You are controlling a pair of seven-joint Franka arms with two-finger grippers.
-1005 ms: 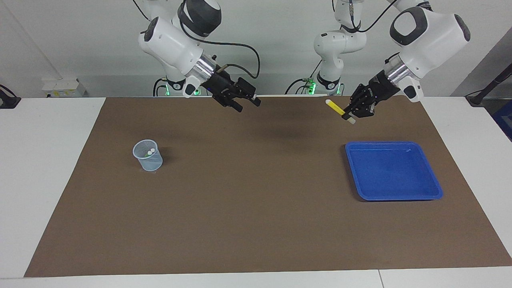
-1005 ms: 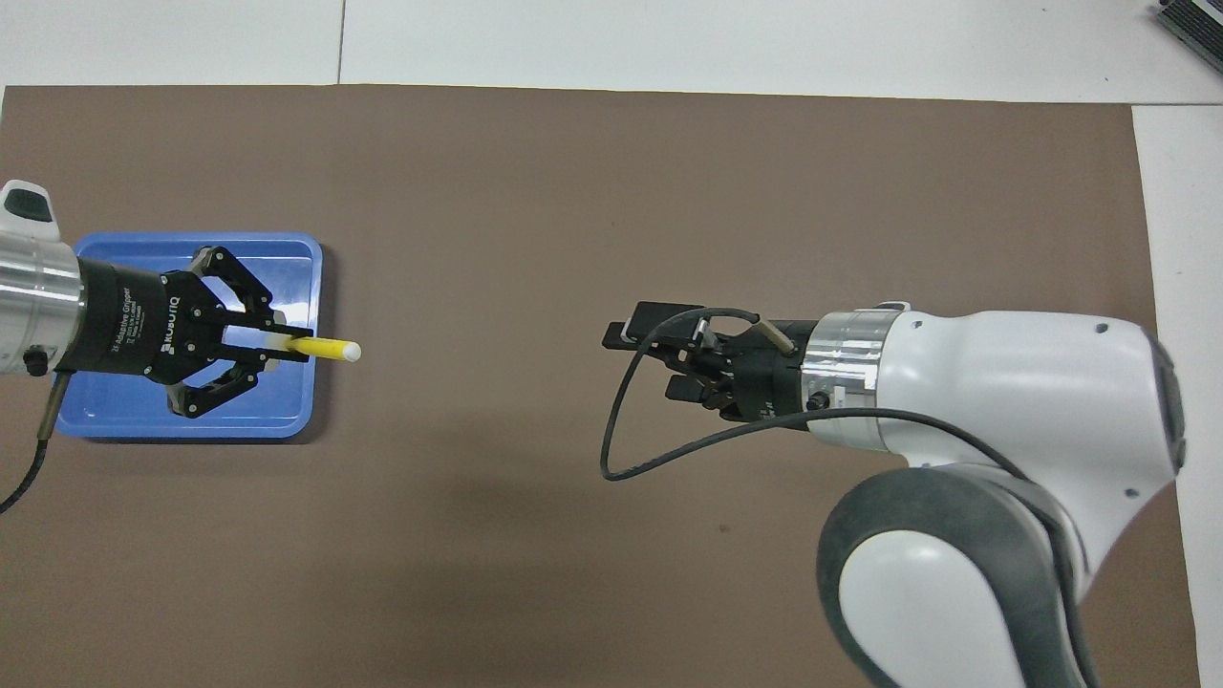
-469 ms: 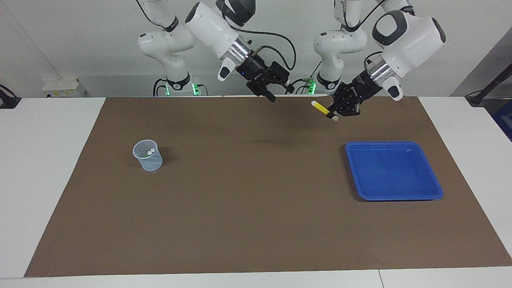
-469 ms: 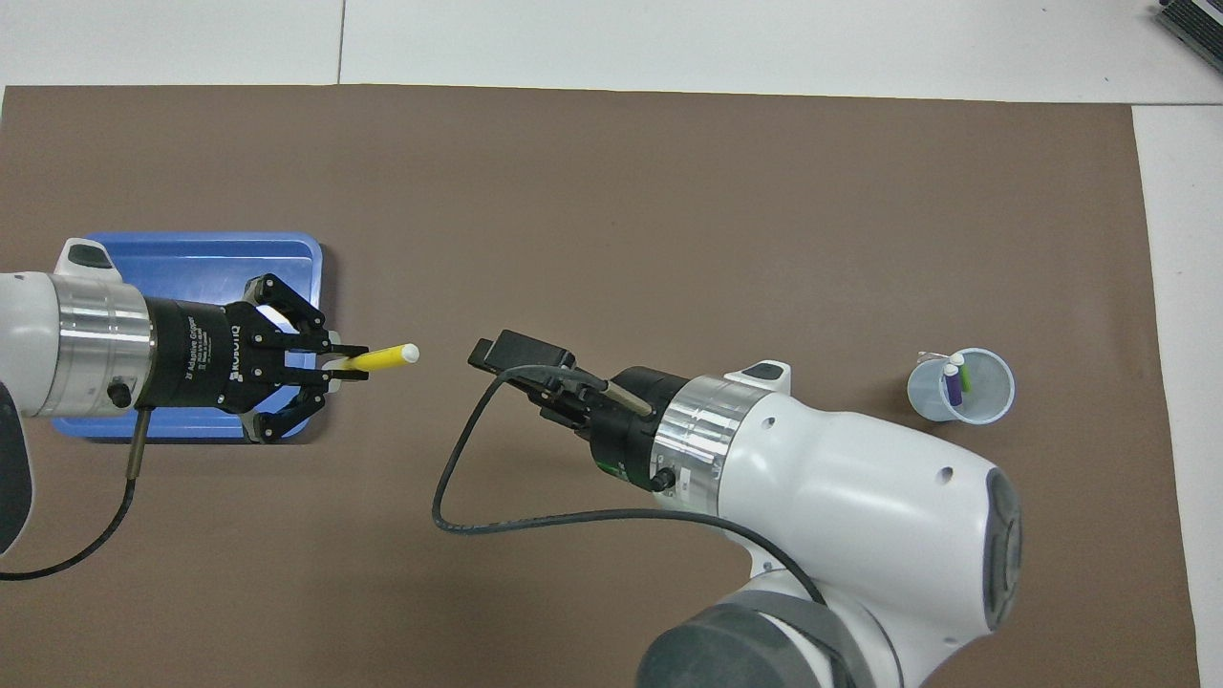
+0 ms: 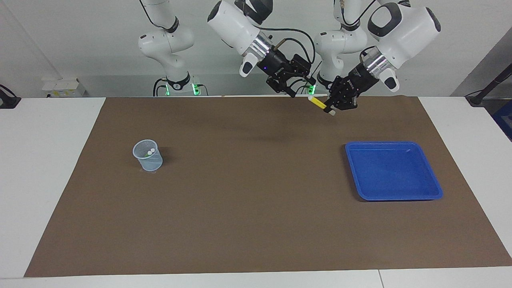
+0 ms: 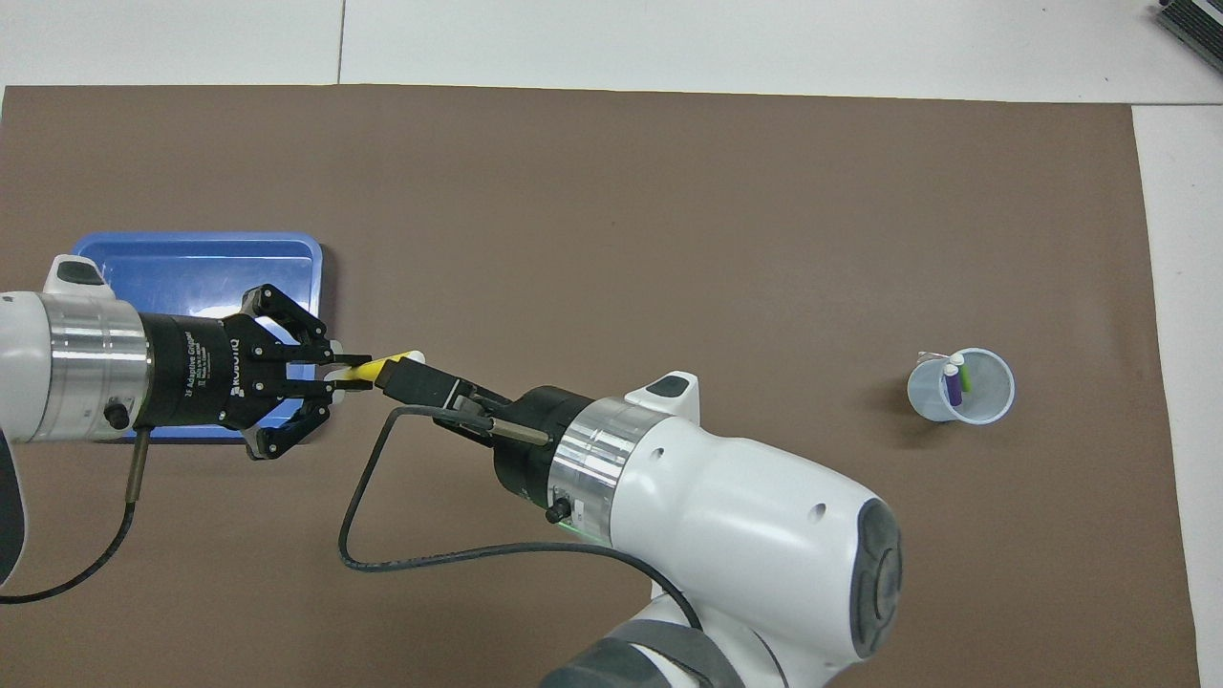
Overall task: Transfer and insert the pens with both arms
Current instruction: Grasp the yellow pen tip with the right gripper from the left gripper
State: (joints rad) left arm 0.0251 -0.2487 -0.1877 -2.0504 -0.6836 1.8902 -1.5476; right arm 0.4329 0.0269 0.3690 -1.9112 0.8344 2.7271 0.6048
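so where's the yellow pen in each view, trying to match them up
Facing view: yellow pen top centre, held by the left gripper, the right gripper at its tip.
Overhead view: yellow pen at middle-left, between both grippers.
Shared landmark: blue tray beside it.

From overhead, can see the free white tip of the yellow pen (image 6: pixel 375 366) just past a black finger of the right gripper (image 6: pixel 409 375). Cannot tell from either view whether that gripper touches the pen.

Only part of the blue tray (image 6: pixel 191 250) to see from overhead, the rest under the left arm (image 6: pixel 86 368) and the left gripper (image 6: pixel 344 368).

Cut off by the picture's edge there: the left arm at the side, the right arm (image 6: pixel 745 516) at the bottom. In the facing view, both arms cut off at the top.

In the cup (image 5: pixel 147 155), from the facing view, just two white caps, with colours too small to tell. From overhead, lower ends of the purple pen (image 6: pixel 953 384) and the green pen (image 6: pixel 965 375) down inside the cup, out of sight.

Dark thing (image 6: pixel 1194 24) in the top corner from overhead, cut off, too little to name.
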